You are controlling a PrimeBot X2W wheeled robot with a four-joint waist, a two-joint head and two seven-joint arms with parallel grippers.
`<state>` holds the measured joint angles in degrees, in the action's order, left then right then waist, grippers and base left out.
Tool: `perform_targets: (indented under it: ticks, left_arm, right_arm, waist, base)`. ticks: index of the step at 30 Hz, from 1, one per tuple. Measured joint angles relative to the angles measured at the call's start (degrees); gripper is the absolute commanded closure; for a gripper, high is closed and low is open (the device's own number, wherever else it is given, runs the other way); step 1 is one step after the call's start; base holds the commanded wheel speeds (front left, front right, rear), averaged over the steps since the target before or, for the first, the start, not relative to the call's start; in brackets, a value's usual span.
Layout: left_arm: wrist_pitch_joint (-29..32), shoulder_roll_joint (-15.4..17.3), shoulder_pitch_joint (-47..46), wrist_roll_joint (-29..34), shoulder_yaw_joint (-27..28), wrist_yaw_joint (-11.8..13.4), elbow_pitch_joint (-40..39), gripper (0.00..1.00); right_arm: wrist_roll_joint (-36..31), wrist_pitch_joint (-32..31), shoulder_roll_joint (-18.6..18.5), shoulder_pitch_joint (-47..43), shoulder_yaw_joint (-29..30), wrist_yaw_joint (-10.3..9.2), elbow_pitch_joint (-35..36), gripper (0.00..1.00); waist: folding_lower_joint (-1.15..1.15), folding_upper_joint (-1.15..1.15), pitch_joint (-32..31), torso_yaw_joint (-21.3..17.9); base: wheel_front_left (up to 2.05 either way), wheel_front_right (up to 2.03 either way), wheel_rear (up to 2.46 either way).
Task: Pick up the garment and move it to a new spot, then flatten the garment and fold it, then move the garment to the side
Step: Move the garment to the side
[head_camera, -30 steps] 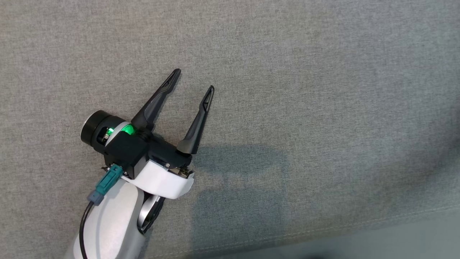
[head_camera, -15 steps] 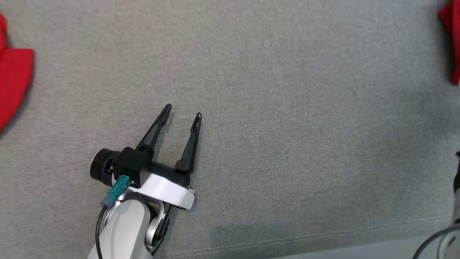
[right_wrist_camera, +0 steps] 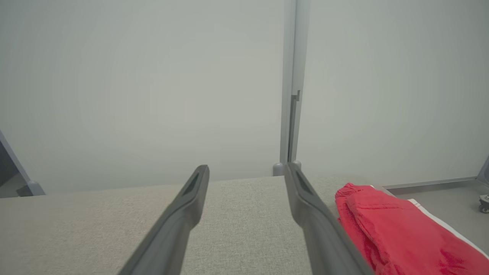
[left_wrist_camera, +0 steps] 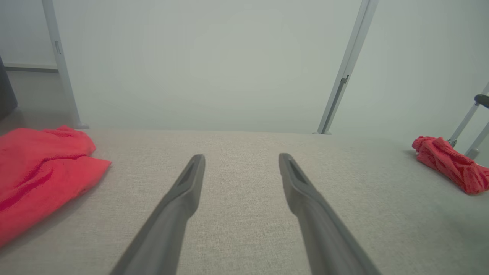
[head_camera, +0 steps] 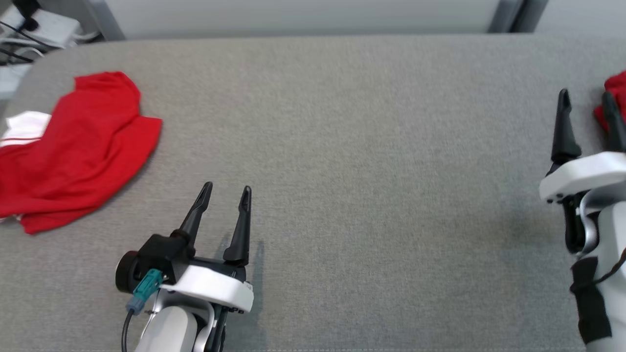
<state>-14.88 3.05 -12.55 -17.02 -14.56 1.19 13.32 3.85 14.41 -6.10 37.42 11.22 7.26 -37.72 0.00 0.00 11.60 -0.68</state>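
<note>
Head view: left hand [head_camera: 227, 187] sits low left over the grey table [head_camera: 367, 146], fingers spread wide, nothing between them, nothing held. Right hand [head_camera: 586, 94] is at the right edge, fingers also wide apart and empty. Its outer finger overlaps the right garment [head_camera: 617, 85] in this view; can't tell if they touch.

Two red garments lie on the table. Left garment [head_camera: 83, 146] is rumpled near the far-left corner, well apart from the left hand, and its white trim shows at the table edge. Right garment is bunched at the far right, mostly cut off by the frame.

Left wrist view: one garment on each side, bare table between the fingers.

Right wrist view: right garment is just beside the outer finger, outside the gap, not gripped. Pale wall [right_wrist_camera: 153, 95] behind the table.
</note>
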Motion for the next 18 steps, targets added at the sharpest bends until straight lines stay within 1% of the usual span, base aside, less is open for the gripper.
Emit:
perform_targets:
  ticks: [3,8,9,11,13,18]
  left_arm:
    - [0.0,0.0,1.6,0.9,0.8,0.9,-0.2,0.00]
    - [0.0,-0.1,4.6,0.3,1.7,1.0,-0.2,0.00]
    - [0.0,-0.1,5.2,0.5,1.8,1.4,-0.2,0.00]
    - [0.1,0.1,6.1,1.9,1.9,2.1,-1.2,0.00]
    - [0.2,0.5,6.5,3.7,1.9,2.2,-1.8,0.00]
    - [0.2,0.6,8.9,4.3,2.2,0.8,-3.1,0.00]
  right_arm:
    - [2.3,0.0,-0.2,-3.8,-3.9,0.00,2.6,0.00]
    - [4.9,0.0,-0.5,-11.1,-9.1,0.00,7.8,0.00]
    - [5.4,0.0,-0.7,-12.6,-9.9,0.00,8.7,0.00]
    - [6.1,0.0,-0.7,-15.5,-10.5,0.00,10.5,0.00]
    - [6.2,0.0,-0.9,-18.0,-11.2,0.00,11.9,0.00]
    - [6.2,0.0,-0.5,-23.4,-12.1,0.00,16.8,0.00]
  waist:
    - [0.00,0.00,-3.1,1.4]
    - [0.00,0.00,-8.1,3.2]
    - [0.00,0.00,-9.0,3.6]
    - [0.00,0.00,-10.6,4.2]
    - [0.00,0.00,-11.8,4.9]
    - [0.00,0.00,-13.7,6.1]
  base:
    - [0.00,0.00,0.00]
    - [0.00,0.00,0.00]
    - [0.00,0.00,0.00]
    - [0.00,0.00,0.00]
    - [0.00,0.00,0.00]
    - [0.00,0.00,0.00]
